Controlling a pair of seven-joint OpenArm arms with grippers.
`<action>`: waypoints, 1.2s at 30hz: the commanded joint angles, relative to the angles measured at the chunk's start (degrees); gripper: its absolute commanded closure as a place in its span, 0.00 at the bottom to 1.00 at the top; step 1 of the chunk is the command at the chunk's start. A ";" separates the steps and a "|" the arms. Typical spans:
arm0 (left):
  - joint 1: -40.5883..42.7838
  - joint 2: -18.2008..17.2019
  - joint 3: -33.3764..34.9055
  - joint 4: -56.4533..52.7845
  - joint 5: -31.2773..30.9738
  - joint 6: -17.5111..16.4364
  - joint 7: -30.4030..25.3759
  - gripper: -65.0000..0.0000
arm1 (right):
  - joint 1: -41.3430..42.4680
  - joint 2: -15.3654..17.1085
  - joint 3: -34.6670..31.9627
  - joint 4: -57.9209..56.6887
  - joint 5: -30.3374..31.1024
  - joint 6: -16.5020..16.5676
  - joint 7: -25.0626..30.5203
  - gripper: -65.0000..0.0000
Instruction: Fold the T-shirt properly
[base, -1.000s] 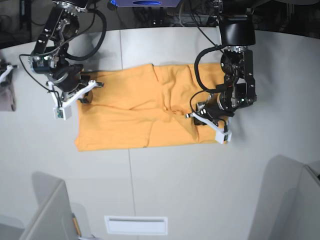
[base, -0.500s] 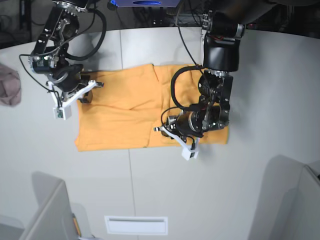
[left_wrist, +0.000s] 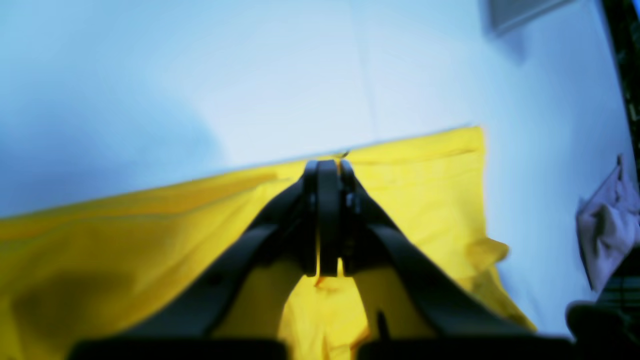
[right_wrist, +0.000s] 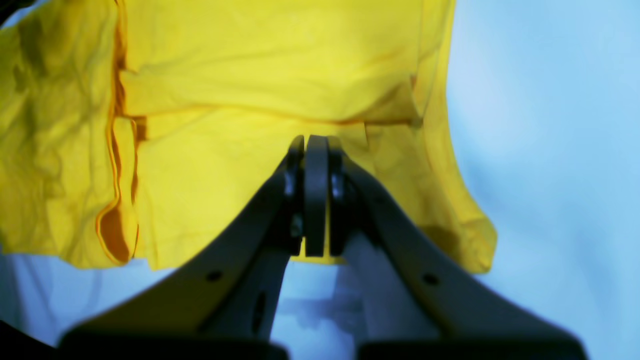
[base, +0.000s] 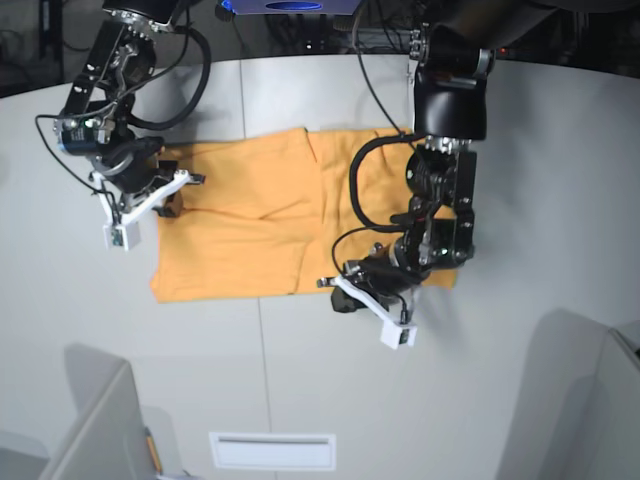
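Fabric fills most of both wrist views: the orange-yellow T-shirt lies spread on the pale worktop, plain side up, with a crease line running down near its middle and its lower edge straight across the worktop seam.

The left pincer hangs at the shirt's lower edge, on the base view's right half, its arm crossing over the cloth. In the left wrist view its jaws are pressed together, tips at the hem; I cannot tell whether any cloth is caught between them. A small greyish cloth lies well apart near that view's right border.

The right pincer sits at the shirt's other end, by the middle of the edge there. Its jaws are likewise closed tight, tips over a fold of the shirt, where rumpled layers and a darker seam show to one side. Whether it grips the fabric is not clear.
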 joint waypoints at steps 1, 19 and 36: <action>1.56 -2.11 -0.25 3.94 -0.06 -0.23 -0.20 1.00 | 1.41 0.48 0.08 0.83 0.84 0.08 1.05 1.00; 32.24 -12.66 -36.82 23.64 0.46 -12.10 -0.73 1.00 | 27.43 8.39 13.53 -34.33 1.01 7.29 -12.92 0.36; 30.66 -12.48 -35.51 20.65 5.21 -12.10 -0.73 1.00 | 26.20 4.26 13.71 -46.11 1.01 13.70 -14.24 0.36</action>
